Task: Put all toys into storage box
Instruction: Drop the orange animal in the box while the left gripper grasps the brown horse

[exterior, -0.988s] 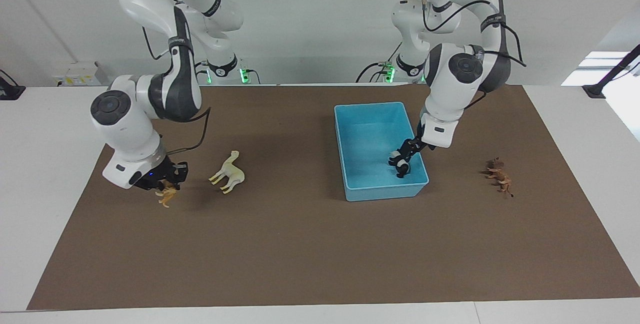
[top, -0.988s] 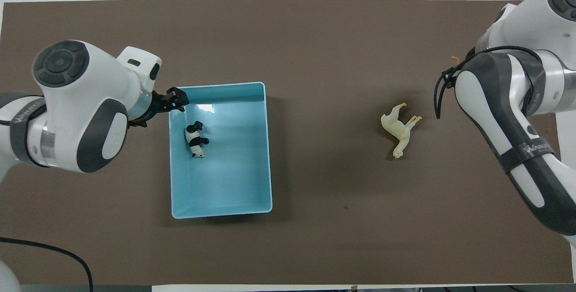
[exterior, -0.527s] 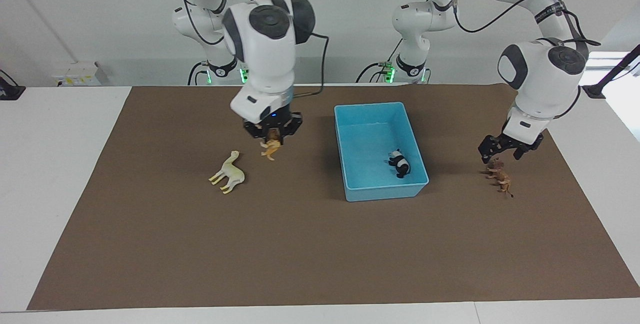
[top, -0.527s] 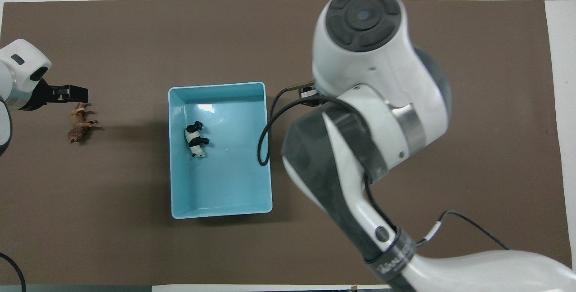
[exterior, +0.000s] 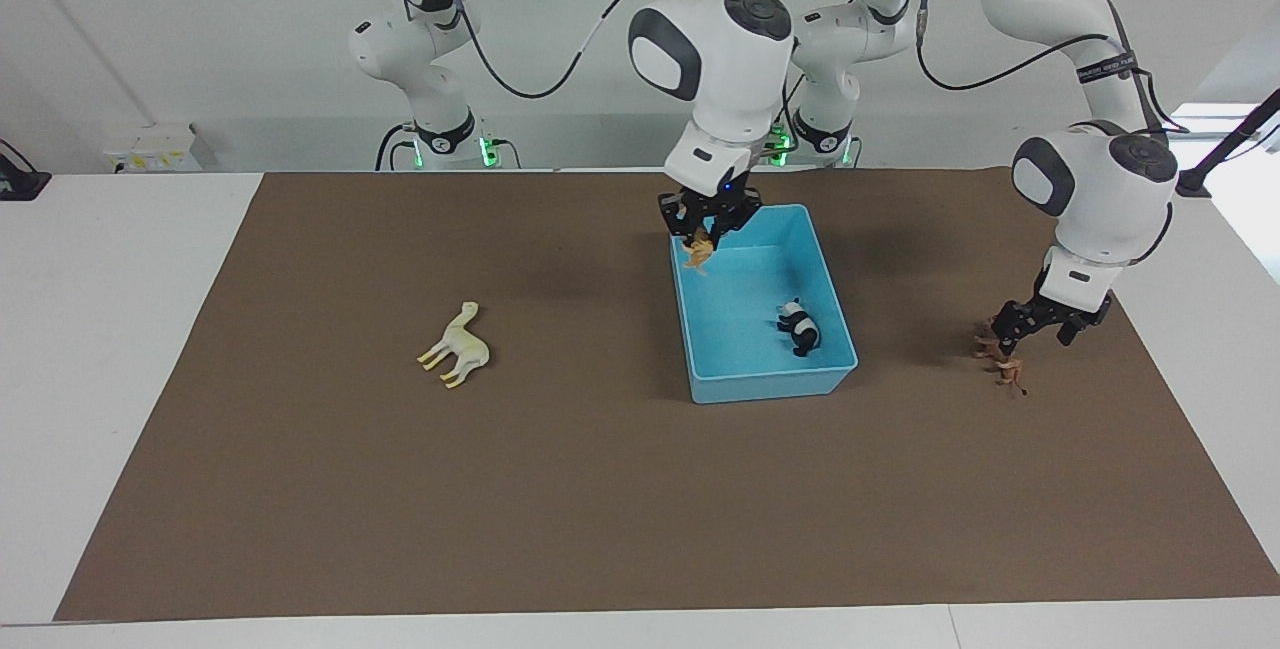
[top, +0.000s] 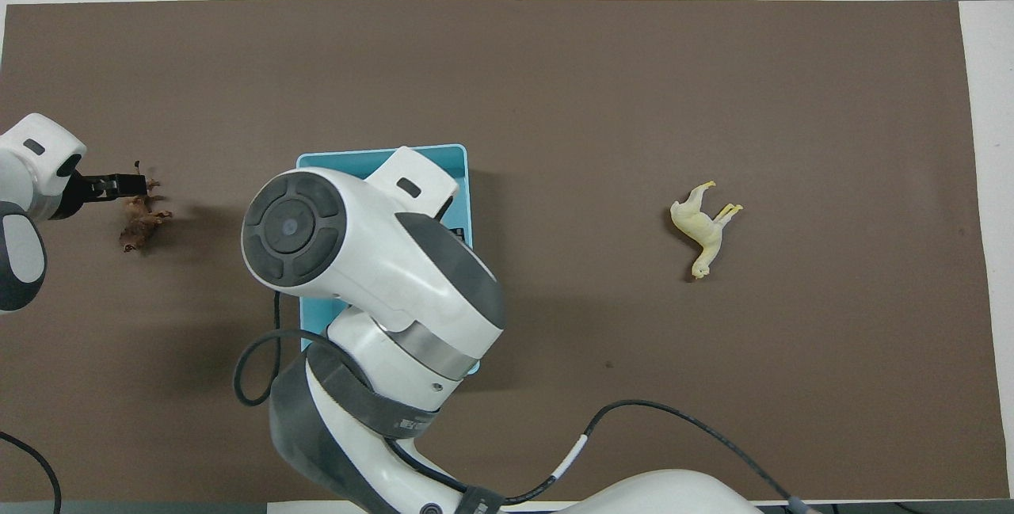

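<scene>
My right gripper (exterior: pixel 707 230) is shut on the orange-tan tiger (exterior: pixel 698 252) and holds it over the light blue storage box (exterior: pixel 768 383). The black-and-white panda (exterior: pixel 798 327) lies inside the box. In the overhead view the right arm covers most of the box (top: pixel 380 154) and hides the panda and the tiger. My left gripper (exterior: pixel 1036 326) is open and low at the tail end of the brown toy (exterior: pixel 1002 359), which also shows in the overhead view (top: pixel 141 222). The cream camel (exterior: pixel 456 347) lies on its side on the mat.
A brown mat (exterior: pixel 560 489) covers the table, with white table surface around it. The camel lies toward the right arm's end, the brown toy toward the left arm's end, and the box between them.
My right gripper has carried the tiger from beside the camel to over the storage box. My left gripper has come from over the storage box to the tail end of the brown toy.
</scene>
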`<state>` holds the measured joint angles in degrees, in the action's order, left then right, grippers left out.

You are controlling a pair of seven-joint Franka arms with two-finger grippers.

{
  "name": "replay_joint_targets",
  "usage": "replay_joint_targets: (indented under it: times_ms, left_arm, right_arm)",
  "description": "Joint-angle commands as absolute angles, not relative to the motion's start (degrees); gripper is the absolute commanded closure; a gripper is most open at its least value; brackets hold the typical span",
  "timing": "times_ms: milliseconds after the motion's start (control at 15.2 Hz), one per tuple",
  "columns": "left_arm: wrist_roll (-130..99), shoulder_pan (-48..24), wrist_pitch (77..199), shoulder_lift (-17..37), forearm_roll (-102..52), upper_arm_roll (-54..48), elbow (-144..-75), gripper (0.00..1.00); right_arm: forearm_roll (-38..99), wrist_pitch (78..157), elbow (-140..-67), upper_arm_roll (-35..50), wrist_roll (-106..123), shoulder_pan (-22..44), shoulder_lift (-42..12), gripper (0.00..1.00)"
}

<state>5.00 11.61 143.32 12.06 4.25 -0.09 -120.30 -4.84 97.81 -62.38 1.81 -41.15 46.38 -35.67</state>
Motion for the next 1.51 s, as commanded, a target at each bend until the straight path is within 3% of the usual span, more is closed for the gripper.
replay_joint_targets:
  times_ms: [0,66,132,198,329,527,659,856,922,1186,1449]
  left_arm:
    - [3.3,12.4,145.8,11.5,5.2,-0.7,-123.3,0.0]
    - [3.2,12.4,145.8,11.8,5.2,-0.7,-123.4,0.0]
    - [2.5,12.2,145.9,12.8,5.2,-0.7,-123.5,0.0]
    - [1.2,12.1,146.1,13.2,5.2,-0.7,-123.5,0.0]
    - [1.1,12.3,146.3,13.2,5.2,-0.7,-123.5,0.13]
    - [0.9,12.2,147.3,14.3,5.2,-0.7,-123.5,0.21]
    - [0.9,12.1,147.3,14.6,5.2,-0.7,-123.5,0.41]
    - [1.1,12.0,147.1,15.3,5.2,-0.7,-123.2,0.92]
    - [1.1,11.9,146.4,15.3,5.2,-0.7,-122.7,1.0]
    - [0.7,11.1,134.8,14.7,5.2,-1.0,-114.7,1.0]
    - [-10.7,3.9,116.0,12.2,4.6,-1.5,-103.7,1.0]
  right_arm:
    - [-3.6,100.3,-58.9,1.6,-42.3,47.0,-39.5,1.0]
    - [-3.4,101.3,-59.1,1.7,-44.0,47.9,-39.5,1.0]
    - [-3.3,101.4,-59.4,1.7,-45.1,48.2,-39.3,0.01]
    - [-3.0,100.9,-59.4,1.7,-46.0,48.3,-39.3,0.0]
    - [-2.4,99.6,-59.3,1.6,-46.4,48.0,-39.2,0.0]
    - [-3.3,96.9,-59.2,0.6,-46.5,46.6,-38.2,0.0]
    - [-3.8,95.8,-60.0,-1.1,-45.6,43.1,-36.7,0.0]
    - [-3.4,95.4,-62.7,-1.1,-37.1,32.7,-33.8,0.0]
    - [-3.2,95.4,-65.0,-1.1,-28.0,29.7,-32.4,0.0]
    - [-3.3,99.7,-80.1,-1.2,-10.0,21.3,-23.8,0.0]
    - [-2.8,116.6,-101.3,-1.1,1.4,16.8,-15.7,0.0]
